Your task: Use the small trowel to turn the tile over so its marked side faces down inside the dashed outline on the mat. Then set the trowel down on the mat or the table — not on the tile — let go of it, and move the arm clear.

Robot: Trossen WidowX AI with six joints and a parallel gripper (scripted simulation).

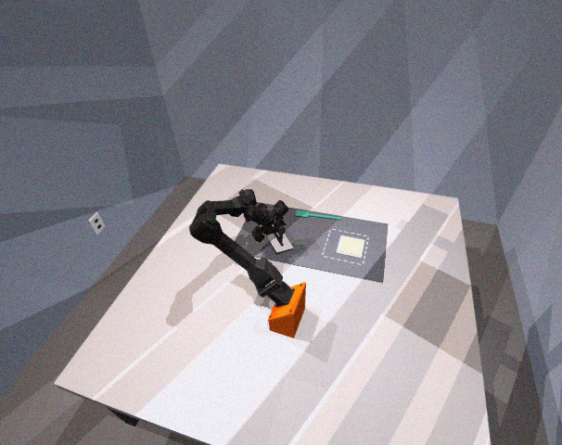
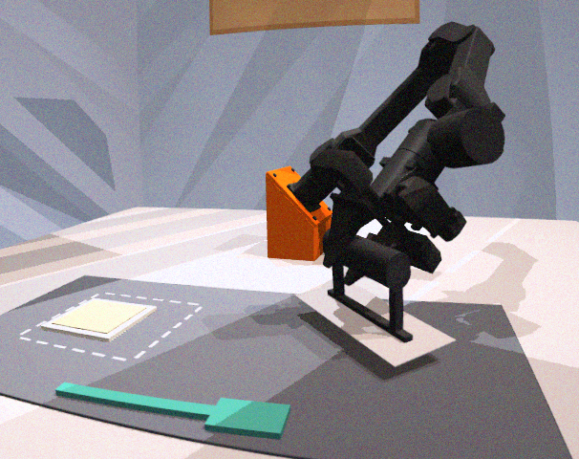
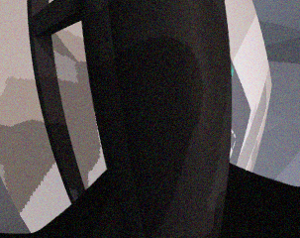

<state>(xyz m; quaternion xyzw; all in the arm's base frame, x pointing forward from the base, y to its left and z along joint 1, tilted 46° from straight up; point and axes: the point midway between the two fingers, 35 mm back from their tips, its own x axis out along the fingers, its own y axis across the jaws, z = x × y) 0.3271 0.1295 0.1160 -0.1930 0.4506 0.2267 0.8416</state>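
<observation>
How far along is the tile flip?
The tile looks placed: it lies flat in the dashed outline, yellow face up, though I can't tell whether its marked side is down. In hand: the trowel, gripped by the claw above the mat. Left: set it down, release, move clear.
</observation>
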